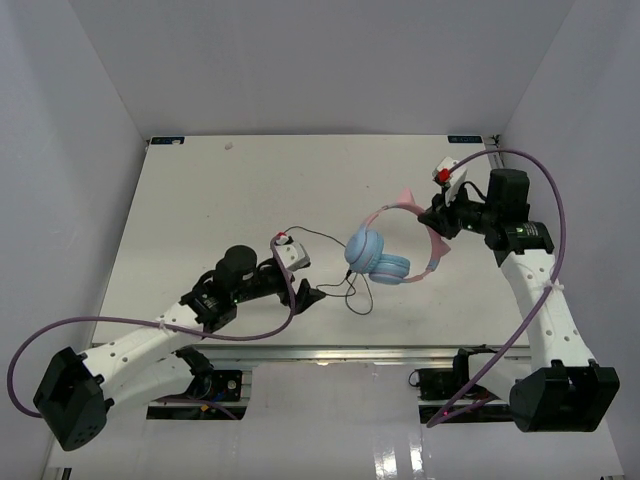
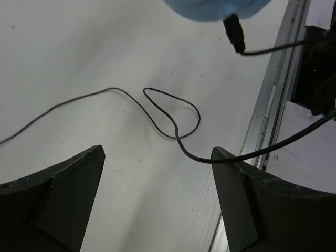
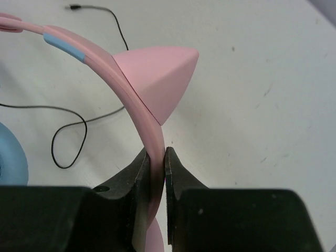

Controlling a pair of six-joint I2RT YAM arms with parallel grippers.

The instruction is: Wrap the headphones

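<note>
Where right gripper [image 3: 156,157] pinches the headphones [image 1: 366,248], headband [image 3: 131,89] visible; left gripper [image 2: 157,151] spread, cord [image 2: 199,119] ends cropped.

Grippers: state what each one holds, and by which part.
Right gripper clamps the headphones by the pink headband, beside a cat-ear point. Left gripper is open, holding nothing.

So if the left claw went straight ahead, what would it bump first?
Probably the black cord looped on the table just ahead of the left gripper; the blue earcup sits farther on. Depth is unclear.
</note>
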